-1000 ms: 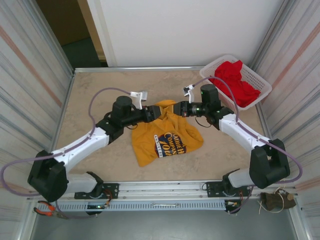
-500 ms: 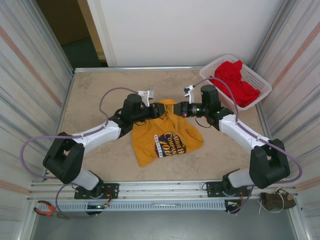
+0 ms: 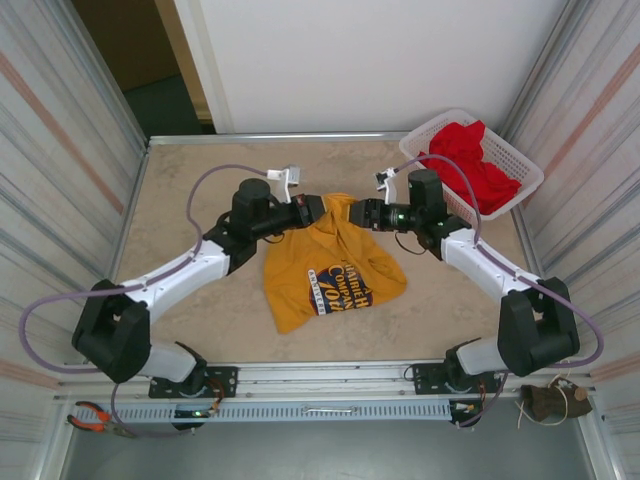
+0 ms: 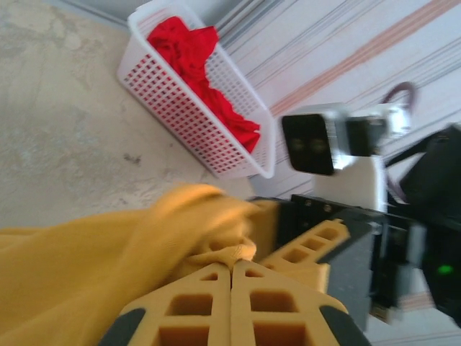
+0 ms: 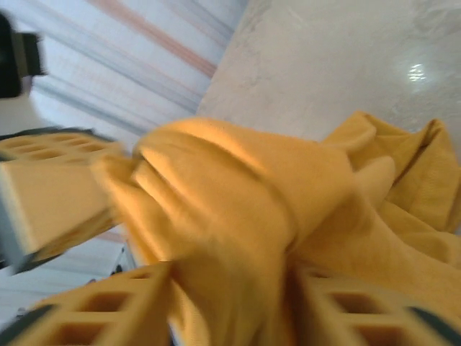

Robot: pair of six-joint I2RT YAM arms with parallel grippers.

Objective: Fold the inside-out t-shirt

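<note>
The mustard-yellow t-shirt (image 3: 330,265) lay crumpled at the middle of the table (image 3: 180,190), its blue-and-white print facing up and its far end bunched and lifted where the two grippers met. No neat fold was to be seen, and by the look of it the flattening and nearly all the folding remained to be done. The left gripper (image 3: 322,207) was clenched on a ridge of the yellow cloth, while the right gripper (image 3: 352,213) had its jaws parted around a thick wad of the same cloth, seemingly released
</note>
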